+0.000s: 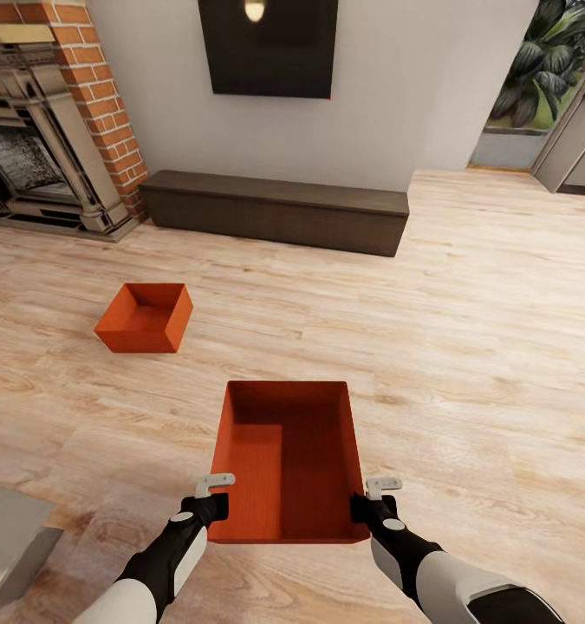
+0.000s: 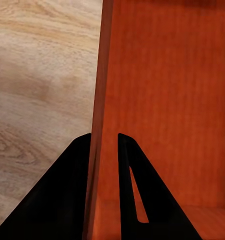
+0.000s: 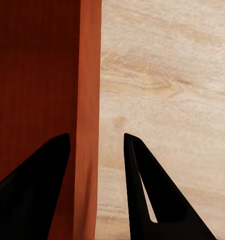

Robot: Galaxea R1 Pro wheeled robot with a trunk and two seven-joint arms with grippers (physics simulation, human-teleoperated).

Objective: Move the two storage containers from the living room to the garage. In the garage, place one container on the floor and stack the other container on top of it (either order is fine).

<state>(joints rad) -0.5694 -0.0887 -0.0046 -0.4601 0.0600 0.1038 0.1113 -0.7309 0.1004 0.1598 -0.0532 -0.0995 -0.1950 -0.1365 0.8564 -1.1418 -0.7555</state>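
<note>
- Near storage container [image 1: 290, 464]: an orange-red open-top bin directly in front of me, above the light wood plank floor [image 1: 465, 329], held between my two arms.
- My left gripper [image 1: 212, 501]: jaws astride the bin's left wall near its closest corner; in the left wrist view the right dark finger stands clear of that wall, so they are not seen closed on it.
- My right gripper [image 1: 372, 503]: jaws astride the right wall; in the right wrist view one finger [image 3: 157, 200] stands a little clear of the wall, so a firm grip cannot be confirmed.
- Second storage container [image 1: 145, 317]: resting on the planks, well ahead and to my left, near the red brick fireplace [image 1: 62, 113].
- Background: low dark bench [image 1: 275, 208] beneath the wall TV [image 1: 268, 45].
</note>
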